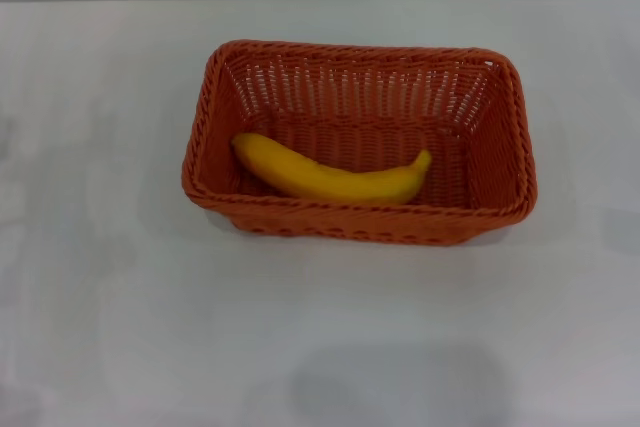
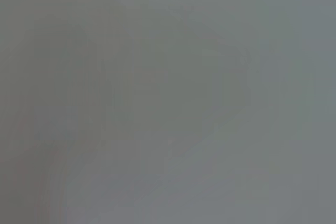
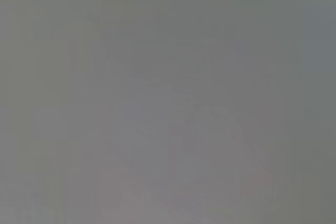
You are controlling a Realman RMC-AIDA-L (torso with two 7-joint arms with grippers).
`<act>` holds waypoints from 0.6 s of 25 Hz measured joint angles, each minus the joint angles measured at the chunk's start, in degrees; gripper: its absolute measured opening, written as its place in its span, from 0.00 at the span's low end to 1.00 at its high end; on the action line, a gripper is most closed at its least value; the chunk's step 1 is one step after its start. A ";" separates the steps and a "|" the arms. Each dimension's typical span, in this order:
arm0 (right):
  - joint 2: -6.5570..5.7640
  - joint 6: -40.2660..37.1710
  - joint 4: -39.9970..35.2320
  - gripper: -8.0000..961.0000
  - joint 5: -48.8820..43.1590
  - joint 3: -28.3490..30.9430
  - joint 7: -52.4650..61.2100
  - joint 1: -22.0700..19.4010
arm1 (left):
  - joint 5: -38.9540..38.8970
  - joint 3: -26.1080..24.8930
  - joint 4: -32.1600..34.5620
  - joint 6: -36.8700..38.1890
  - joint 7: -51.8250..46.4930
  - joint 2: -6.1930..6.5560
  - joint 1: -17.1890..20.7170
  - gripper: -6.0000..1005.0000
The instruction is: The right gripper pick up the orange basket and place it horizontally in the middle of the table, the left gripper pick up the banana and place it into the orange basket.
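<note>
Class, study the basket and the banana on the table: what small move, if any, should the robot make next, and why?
Probably none beyond keeping both arms parked out of view. The banana already lies inside the orange basket, which sits with its long side across the middle of the table, and no gripper shows in any view.

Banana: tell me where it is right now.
In the head view, the banana lies inside the orange basket, along its near wall, mid-table.
</note>
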 joint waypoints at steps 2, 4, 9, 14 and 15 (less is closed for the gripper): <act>0.00 0.00 0.00 0.91 0.00 0.00 -0.01 0.11 | 0.00 0.00 -0.11 -0.14 0.01 0.00 0.00 0.88; 0.00 0.00 0.00 0.91 0.00 0.00 -0.01 0.12 | 0.00 0.00 -0.30 -0.21 0.11 0.00 -0.01 0.88; 0.00 0.00 0.00 0.91 0.00 0.00 -0.03 -0.06 | 0.00 0.00 -0.36 -0.24 0.16 0.00 0.24 0.88; 0.00 0.00 0.00 0.91 0.05 0.00 -0.03 0.01 | 0.00 0.00 -0.38 -0.27 0.18 0.06 0.37 0.88; 0.00 0.00 0.00 0.91 0.06 0.00 -0.03 0.05 | 0.00 0.00 -0.38 -0.28 0.18 0.07 0.42 0.88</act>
